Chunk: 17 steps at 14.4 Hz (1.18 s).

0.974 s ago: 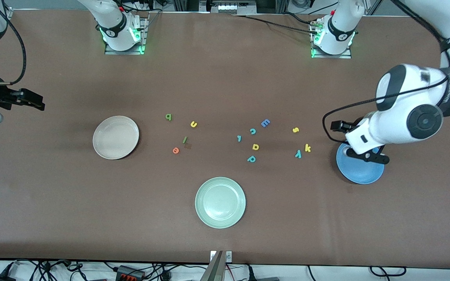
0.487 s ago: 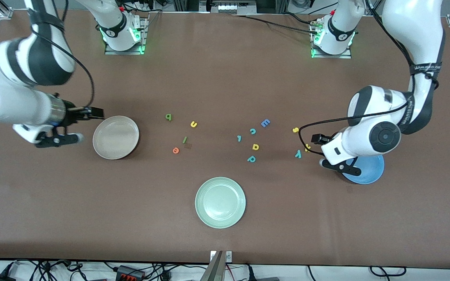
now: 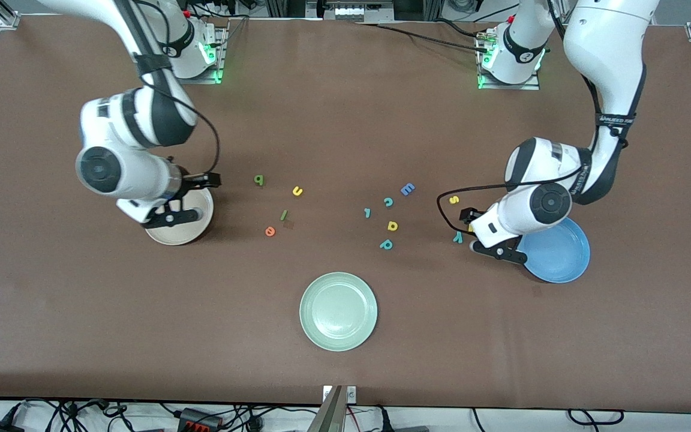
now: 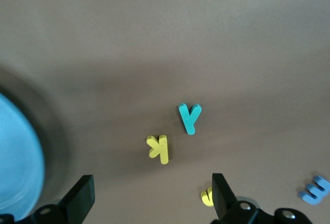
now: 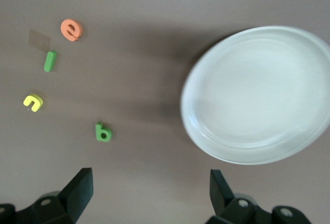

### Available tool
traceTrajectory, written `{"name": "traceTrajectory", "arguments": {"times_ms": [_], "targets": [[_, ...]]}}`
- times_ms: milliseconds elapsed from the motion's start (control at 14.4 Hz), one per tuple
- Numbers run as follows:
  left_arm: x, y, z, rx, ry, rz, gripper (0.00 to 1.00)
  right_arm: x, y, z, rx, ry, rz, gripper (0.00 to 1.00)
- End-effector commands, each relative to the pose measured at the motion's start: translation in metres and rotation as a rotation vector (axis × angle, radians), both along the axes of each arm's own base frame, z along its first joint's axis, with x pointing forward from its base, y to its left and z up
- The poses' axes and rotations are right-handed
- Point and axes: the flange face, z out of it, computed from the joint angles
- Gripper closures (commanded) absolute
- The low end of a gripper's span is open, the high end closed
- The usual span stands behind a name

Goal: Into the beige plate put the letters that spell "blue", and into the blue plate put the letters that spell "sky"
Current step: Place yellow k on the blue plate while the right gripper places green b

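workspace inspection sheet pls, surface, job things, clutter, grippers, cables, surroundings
surface: brown table, flat and covered.
job's things: beige plate and blue plate both hold no letters. green b, yellow u, green l and orange e lie loose toward the beige plate. yellow s, teal y and yellow k lie loose beside the blue plate.
clutter: pale green plate; blue E; spare teal and yellow letters mid-table.
grippers: left gripper open, over the k and y. right gripper open, at the beige plate's edge. Neither holds anything.
cables: black cable loops off the left arm's wrist.
surroundings: wires along the table's edges.
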Motion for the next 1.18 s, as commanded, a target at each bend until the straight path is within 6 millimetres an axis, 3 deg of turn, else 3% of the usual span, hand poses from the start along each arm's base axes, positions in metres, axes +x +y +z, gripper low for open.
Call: {"name": "traceTrajectory", "arguments": {"times_ms": [0,139,278,487,626,974,1113], "targets": [[-0.009,0.0,-0.024,-0.011,-0.018,0.022,0.0,-0.026,0.033,-0.035,-0.013,-0.038,-0.028,0.0],[-0.013,-0.002,-0.038,-0.014,-0.028,0.019,0.0,-0.048,0.057,-0.065,-0.027,-0.07,-0.036,0.0],[-0.018,-0.004,-0.047,-0.016,-0.04,0.016,0.0,-0.064,0.065,-0.09,-0.034,-0.099,-0.051,0.0],[-0.018,-0.004,-0.059,-0.02,-0.056,0.007,0.0,-0.076,0.082,-0.112,-0.054,-0.095,-0.062,0.0],[-0.02,-0.004,-0.066,-0.02,-0.051,0.003,0.24,-0.082,0.088,-0.124,-0.065,-0.092,-0.068,0.0],[-0.019,-0.005,-0.062,-0.022,-0.054,-0.003,0.79,-0.099,0.102,-0.141,-0.096,-0.066,-0.074,0.0],[-0.019,-0.004,-0.06,-0.02,-0.05,-0.005,0.84,-0.104,0.105,-0.148,-0.102,-0.056,-0.063,0.02]]}}
